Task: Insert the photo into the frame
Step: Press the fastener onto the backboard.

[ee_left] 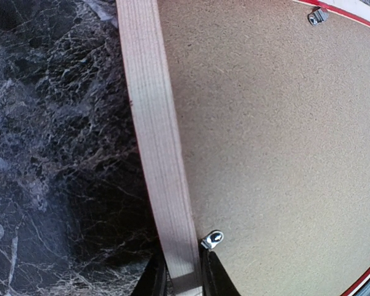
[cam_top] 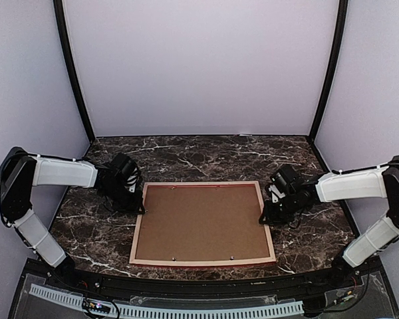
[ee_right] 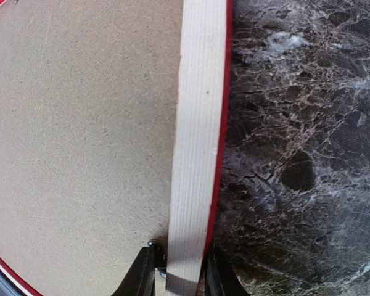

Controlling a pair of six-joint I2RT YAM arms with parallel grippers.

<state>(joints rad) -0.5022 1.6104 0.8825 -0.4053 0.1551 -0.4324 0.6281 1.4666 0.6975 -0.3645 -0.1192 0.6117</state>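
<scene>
On the dark veined marble table [cam_top: 206, 156] lies the thin-railed rectangular frame [cam_top: 206, 261], pale wood back upward, with a plain brown backing board [cam_top: 203, 222] inside it. The left gripper [ee_left: 184, 271] pinches its left rail and the right gripper [ee_right: 180, 271] pinches its right rail. The photo is unseen, perhaps beneath the board.

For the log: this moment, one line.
frame face-down | backing board inside | left end effector clamps left rail | right end effector straddles right rail
</scene>
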